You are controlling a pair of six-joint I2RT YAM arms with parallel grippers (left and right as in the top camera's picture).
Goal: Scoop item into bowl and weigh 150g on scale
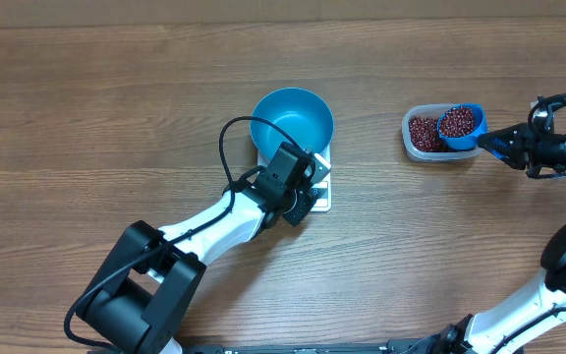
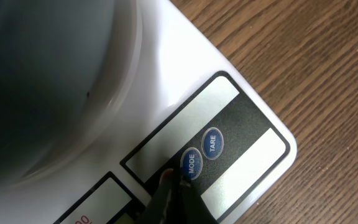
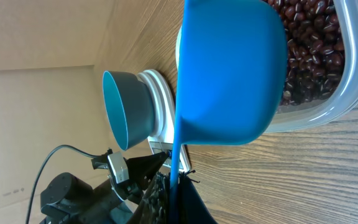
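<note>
Under the left fingers [image 2: 174,202], touching, the scale [image 2: 185,81] (MODE button [image 2: 192,164])

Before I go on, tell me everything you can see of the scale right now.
The scale is a flat white rectangle with rounded corners, smooth plastic by its look, lying level on the wooden table. The blue bowl stands on its round platform. Along one edge runs a dark panel with pale strips and two blue oval buttons, MODE and TARE. The left gripper, shut, has its tip at MODE's edge, apparently touching it.
</note>
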